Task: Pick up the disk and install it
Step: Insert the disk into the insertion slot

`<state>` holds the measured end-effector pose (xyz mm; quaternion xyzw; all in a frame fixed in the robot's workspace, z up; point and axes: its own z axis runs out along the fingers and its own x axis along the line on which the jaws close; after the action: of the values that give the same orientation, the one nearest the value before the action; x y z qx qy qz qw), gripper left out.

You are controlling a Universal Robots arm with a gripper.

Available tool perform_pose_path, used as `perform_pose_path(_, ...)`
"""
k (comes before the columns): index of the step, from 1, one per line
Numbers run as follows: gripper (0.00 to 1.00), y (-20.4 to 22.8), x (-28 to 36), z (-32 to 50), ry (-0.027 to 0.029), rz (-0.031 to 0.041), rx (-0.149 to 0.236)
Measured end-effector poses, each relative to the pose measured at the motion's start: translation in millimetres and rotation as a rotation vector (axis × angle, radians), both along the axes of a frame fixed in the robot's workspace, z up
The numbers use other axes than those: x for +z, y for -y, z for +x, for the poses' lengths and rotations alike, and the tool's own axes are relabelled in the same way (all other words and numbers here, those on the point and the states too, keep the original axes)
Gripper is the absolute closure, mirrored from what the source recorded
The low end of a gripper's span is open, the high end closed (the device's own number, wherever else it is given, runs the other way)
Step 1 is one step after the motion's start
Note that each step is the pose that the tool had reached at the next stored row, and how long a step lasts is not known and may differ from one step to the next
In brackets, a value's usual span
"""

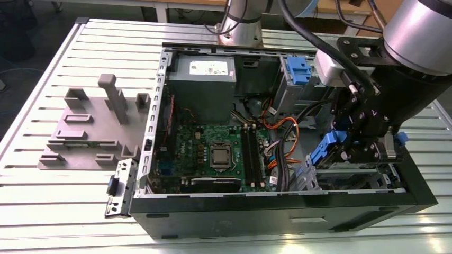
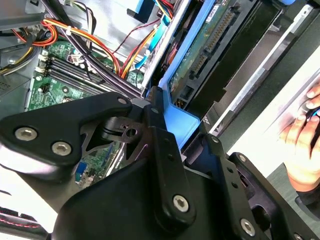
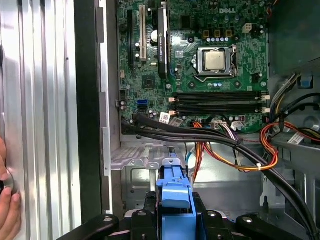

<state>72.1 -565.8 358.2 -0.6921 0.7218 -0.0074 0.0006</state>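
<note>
The disk (image 2: 207, 47) shows its green circuit side and connector inside a blue plastic carrier (image 2: 181, 120). My gripper (image 1: 359, 152) is part open around it, the black fingers (image 2: 159, 131) on either side of the carrier's end. It sits edge-down in the metal drive bay (image 1: 347, 178) at the near corner of the open computer case (image 1: 282, 203), on the exterior view's right. In the first wrist view the carrier (image 3: 174, 191) sticks out between the gripper's fingers above the bay's floor (image 3: 145, 177).
Orange and black cables (image 3: 225, 150) run close by the bay. The motherboard (image 1: 211, 153) and power supply (image 1: 205, 79) fill the case, with another blue carrier (image 1: 297, 71) at the back. A grey fixture (image 1: 92, 127) lies on the slatted table. A person's hand (image 2: 302, 145) rests outside the case.
</note>
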Motion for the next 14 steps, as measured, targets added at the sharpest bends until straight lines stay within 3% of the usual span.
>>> perform_pose_path(5, 0.64, 0.0, -4.7, 0.0, 0.0, -0.0005, 0.0)
perform_pose_path(14, 0.64, 0.0, -4.9, 0.0, 0.0, -0.0022, 0.0)
